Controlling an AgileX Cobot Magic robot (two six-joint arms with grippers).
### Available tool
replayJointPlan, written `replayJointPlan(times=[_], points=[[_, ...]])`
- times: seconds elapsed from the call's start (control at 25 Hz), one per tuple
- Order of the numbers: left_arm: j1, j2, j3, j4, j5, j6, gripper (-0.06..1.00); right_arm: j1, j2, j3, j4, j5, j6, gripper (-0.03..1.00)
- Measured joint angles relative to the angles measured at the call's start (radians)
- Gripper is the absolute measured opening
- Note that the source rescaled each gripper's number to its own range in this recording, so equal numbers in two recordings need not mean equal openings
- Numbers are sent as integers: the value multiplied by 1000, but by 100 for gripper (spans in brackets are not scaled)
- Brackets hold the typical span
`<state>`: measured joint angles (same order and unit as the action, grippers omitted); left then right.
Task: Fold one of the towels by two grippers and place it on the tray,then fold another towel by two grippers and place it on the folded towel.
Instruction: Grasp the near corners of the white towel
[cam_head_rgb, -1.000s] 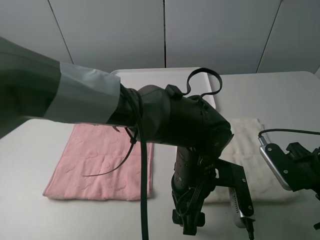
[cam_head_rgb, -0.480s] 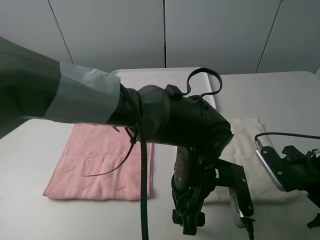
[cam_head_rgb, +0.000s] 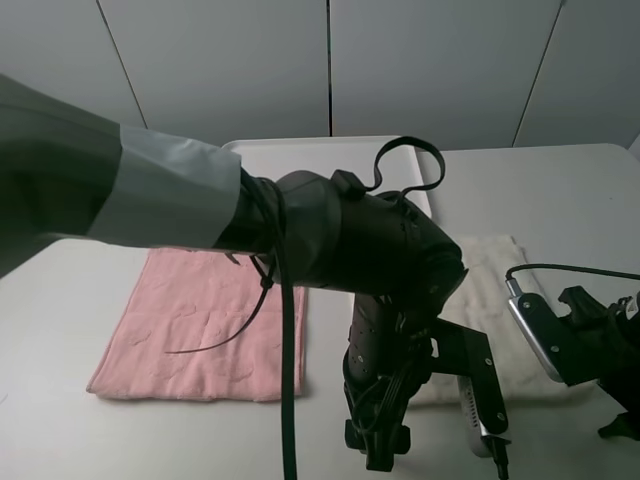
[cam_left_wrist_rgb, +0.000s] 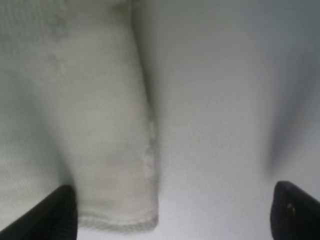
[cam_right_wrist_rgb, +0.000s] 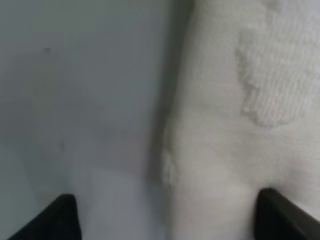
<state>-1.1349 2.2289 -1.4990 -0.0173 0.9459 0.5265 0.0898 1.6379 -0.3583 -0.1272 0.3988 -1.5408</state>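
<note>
A white towel (cam_head_rgb: 497, 285) lies flat at the right of the table, and a pink towel (cam_head_rgb: 200, 320) lies flat at the left. The white tray (cam_head_rgb: 300, 152) stands at the back. My left gripper (cam_head_rgb: 378, 445) hangs low at the white towel's near left corner. In the left wrist view it (cam_left_wrist_rgb: 172, 212) is open, and that corner (cam_left_wrist_rgb: 107, 150) lies between its fingertips (cam_left_wrist_rgb: 55, 212). My right gripper (cam_head_rgb: 615, 415) is at the towel's near right corner. In the right wrist view it (cam_right_wrist_rgb: 170, 217) is open over the towel's edge (cam_right_wrist_rgb: 235, 130).
My left arm, wrapped in grey sleeve (cam_head_rgb: 120, 190) with loose black cables (cam_head_rgb: 288, 380), crosses the middle of the exterior view and hides part of the table and the white towel. The table's front edge is close to both grippers.
My right arm has shifted a little left and down toward the white towel's near right corner. The left arm and both towels have not moved.
</note>
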Motion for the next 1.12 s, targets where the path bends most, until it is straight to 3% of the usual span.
replayJointPlan(times=[0.32, 0.44, 1.12], points=[[0, 0, 0, 2, 0, -2, 100, 2, 0, 2, -71, -24, 21, 19], [0, 0, 0, 2, -2, -4, 100, 2, 0, 2, -71, -38, 23, 6], [0, 2, 0, 2, -52, -26, 100, 2, 0, 2, -71, -44, 27, 3]])
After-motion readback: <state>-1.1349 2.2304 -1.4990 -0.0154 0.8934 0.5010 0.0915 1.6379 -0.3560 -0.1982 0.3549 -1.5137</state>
